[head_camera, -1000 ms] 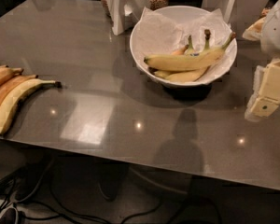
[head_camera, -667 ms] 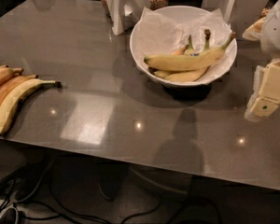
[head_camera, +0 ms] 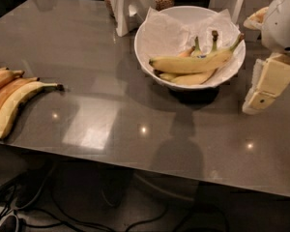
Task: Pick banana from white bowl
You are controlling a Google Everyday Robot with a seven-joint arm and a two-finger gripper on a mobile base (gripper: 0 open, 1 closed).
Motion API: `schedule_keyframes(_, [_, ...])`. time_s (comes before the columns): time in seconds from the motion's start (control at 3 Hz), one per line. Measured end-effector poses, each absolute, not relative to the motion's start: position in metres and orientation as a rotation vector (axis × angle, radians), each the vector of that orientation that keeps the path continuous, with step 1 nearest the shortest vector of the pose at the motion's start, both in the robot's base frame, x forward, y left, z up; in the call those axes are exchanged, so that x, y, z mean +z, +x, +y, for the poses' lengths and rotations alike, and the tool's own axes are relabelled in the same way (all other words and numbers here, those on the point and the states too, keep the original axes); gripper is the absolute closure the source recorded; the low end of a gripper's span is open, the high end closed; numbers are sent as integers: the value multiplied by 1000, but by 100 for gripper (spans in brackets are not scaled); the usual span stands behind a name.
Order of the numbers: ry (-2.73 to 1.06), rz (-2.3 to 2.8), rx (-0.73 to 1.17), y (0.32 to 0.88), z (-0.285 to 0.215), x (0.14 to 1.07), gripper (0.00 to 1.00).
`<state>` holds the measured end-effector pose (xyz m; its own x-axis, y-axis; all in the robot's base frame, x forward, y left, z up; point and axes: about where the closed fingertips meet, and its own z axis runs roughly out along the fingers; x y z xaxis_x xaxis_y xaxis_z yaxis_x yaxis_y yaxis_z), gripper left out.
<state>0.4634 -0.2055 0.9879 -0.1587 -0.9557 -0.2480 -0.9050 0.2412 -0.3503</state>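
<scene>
**Desk reporter:** Where does the long, gently curved yellow banana (head_camera: 191,64) lie?

**Photographer:** It lies inside the large, glossy, round white bowl (head_camera: 140,37), which stands near the far edge of the grey desk (head_camera: 87,47), toward its right corner. The banana stretches almost from rim to rim. Its greenish stem points to the far right and its dark tip to the left. It rests on crumpled white paper lining (head_camera: 164,30), on top of a few shorter yellow bananas (head_camera: 193,79).

**Desk reporter:** And the robot?

**Photographer:** The cream-coloured two-finger gripper (head_camera: 263,86) hangs from a white arm over the right edge of the desk. It is just beside the bowl but not touching it. The jaws are fully open. They are well clear of the banana, and nothing can be seen in them.

**Desk reporter:** What has changed since a second ago?

**Photographer:** Only the gripper's position. The gripper has moved a little to the left, toward the bowl. The banana, the bowl and the paper have not shifted.

**Desk reporter:** Anything else on the desk?

**Photographer:** A loose yellow banana (head_camera: 14,108) lies at the left edge. Orange-tinged bananas (head_camera: 2,79) lie touching its far side. A white upright stand (head_camera: 123,8) is at the far edge, just left of the bowl.
</scene>
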Motion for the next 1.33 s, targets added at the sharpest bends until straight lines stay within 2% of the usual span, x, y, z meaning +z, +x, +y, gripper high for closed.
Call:
schedule_keyframes(0.67, [-1714,1924,-208,534,-179,1002,0])
schedule_keyframes(1.0, [-1743,1887,-216,564,-168,997,19])
schedule_keyframes(1.33, [-1771,1873,-230,589,-161,986,42])
